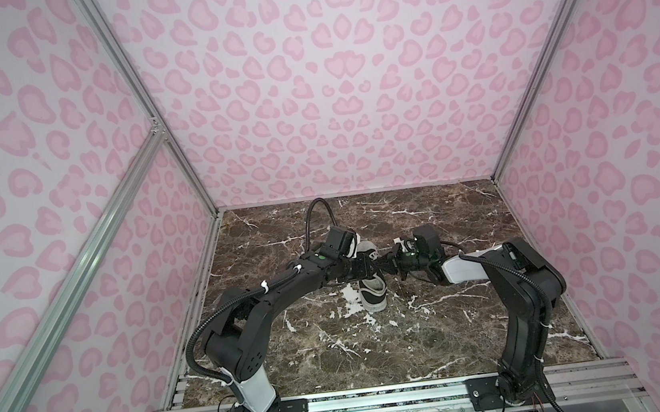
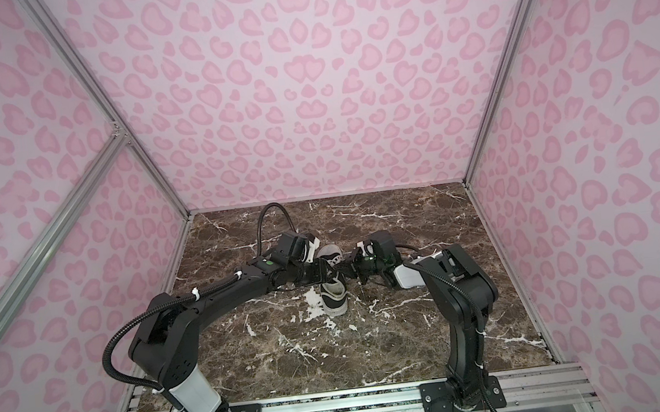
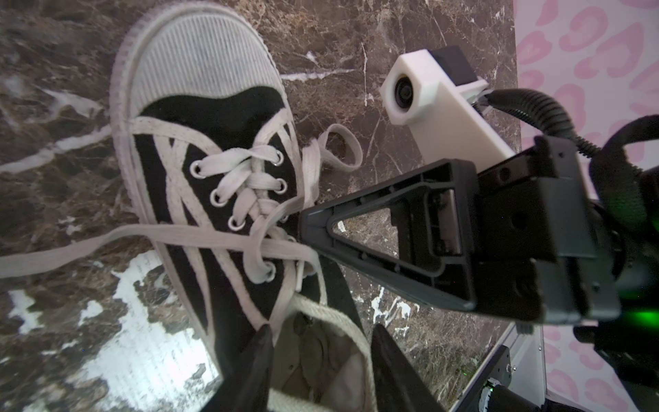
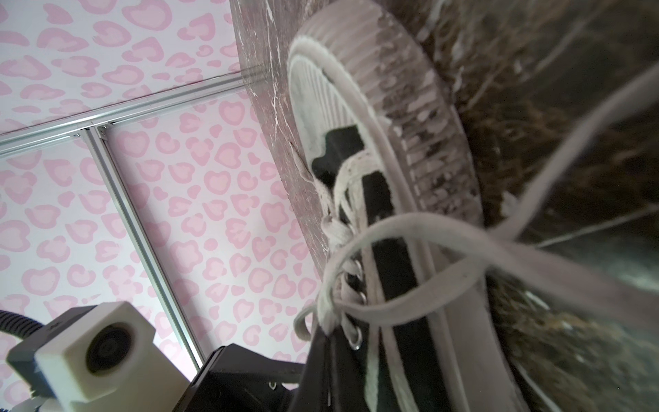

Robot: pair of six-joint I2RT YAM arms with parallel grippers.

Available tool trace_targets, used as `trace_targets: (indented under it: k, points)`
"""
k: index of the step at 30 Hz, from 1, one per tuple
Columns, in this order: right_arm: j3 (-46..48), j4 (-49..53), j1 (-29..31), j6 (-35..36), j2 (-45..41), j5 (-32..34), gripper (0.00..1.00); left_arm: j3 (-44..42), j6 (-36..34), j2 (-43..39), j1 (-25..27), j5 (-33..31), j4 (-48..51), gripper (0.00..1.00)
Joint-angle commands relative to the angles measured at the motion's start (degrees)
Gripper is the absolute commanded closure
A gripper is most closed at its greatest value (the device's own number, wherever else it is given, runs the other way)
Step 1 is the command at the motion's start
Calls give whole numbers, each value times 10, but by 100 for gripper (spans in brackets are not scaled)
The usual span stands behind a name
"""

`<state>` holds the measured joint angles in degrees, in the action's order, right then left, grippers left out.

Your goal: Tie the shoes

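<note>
One black canvas shoe [image 1: 372, 292] [image 2: 333, 296] with a white toe cap lies mid-table in both top views, toe toward the back wall. My left gripper [image 3: 322, 342] hangs over its pale-lined opening [image 3: 321, 360]. The jaws are apart and straddle the collar, and nothing is pinched between them. My right gripper [image 3: 303, 228] [image 4: 326, 335] reaches in from the shoe's side and is shut on an off-white lace [image 3: 278, 246] at the top eyelets. That lace runs on across the tongue and out over the table [image 3: 71, 257]. A loose lace loop [image 3: 342, 149] lies beside the shoe.
The brown marble tabletop [image 1: 376, 348] is boxed in by pink spotted walls [image 1: 328, 90] on three sides, with aluminium frame posts at the corners. A metal rail [image 1: 382, 402] carrying both arm bases runs along the front edge. Both arms meet closely over the shoe.
</note>
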<state>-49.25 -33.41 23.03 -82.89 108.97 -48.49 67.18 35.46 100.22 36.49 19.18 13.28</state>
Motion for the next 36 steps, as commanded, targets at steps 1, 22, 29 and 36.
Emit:
trace_targets:
  k: [1, 22, 29, 36]
  points:
    - [0, -22, 2, 5, 0, -14, 97, 12, -2, 10, 0, 9, -17, 56]
    - [3, -28, 2, 3, -4, -20, 97, 30, -8, 40, -8, 19, -21, 72]
    - [3, -29, 2, 3, -4, -22, 97, 29, -7, 41, -9, 17, -23, 84]
    - [2, -28, 2, 2, -5, -19, 95, 23, -11, 35, -10, 11, -20, 94]
